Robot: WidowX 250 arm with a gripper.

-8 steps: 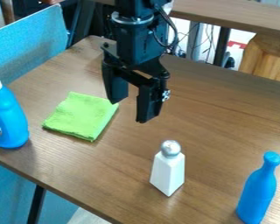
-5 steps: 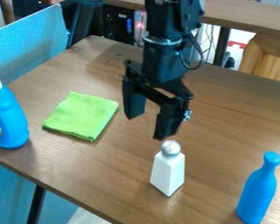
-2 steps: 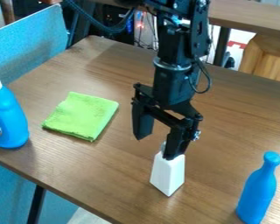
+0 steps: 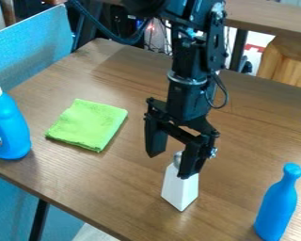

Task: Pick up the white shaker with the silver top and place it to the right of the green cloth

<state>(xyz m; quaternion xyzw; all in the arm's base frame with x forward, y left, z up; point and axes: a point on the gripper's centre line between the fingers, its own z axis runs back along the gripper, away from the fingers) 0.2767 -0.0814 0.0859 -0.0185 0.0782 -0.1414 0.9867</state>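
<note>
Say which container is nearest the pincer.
The white shaker, partly behind the pincer; the white-capped blue bottle and the all-blue bottle stand farther off.

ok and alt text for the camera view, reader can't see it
A black end effector hangs open at a white, silver-topped shaker standing on a brown table. A green cloth and white-capped blue bottle are at frame left; a plain blue bottle, right.
</note>
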